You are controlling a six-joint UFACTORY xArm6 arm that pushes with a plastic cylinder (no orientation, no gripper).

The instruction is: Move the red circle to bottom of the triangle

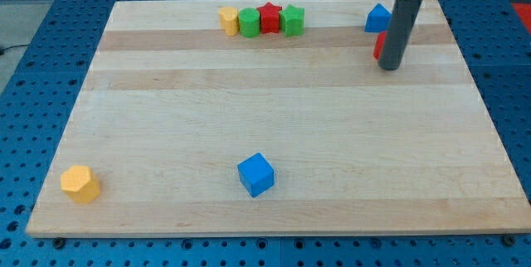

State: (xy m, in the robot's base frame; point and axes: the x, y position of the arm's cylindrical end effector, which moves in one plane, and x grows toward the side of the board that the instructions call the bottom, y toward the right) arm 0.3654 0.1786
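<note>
Wooden table (274, 118) on a blue pegboard base (33, 43). Arm has no fingers, so nothing to open or close; it ends in a dark rod, and my tip (389, 67) sits on the table near the view's top right. Red circle (378, 46) is mostly hidden behind the rod, only a sliver shows at the rod's left edge, touching or just beside it, can't tell which. Blue triangle (377, 18) is just above the red circle, toward the view's top, close to it. Row along the view's top middle, left to right: yellow block (228, 19), green round block (249, 23), red star (270, 16), green block (292, 20), all packed side by side. Blue cube (255, 174) sits alone at the view's bottom centre, well apart from the rest. Yellow hexagon-like block (80, 183) at the view's bottom left corner.
</note>
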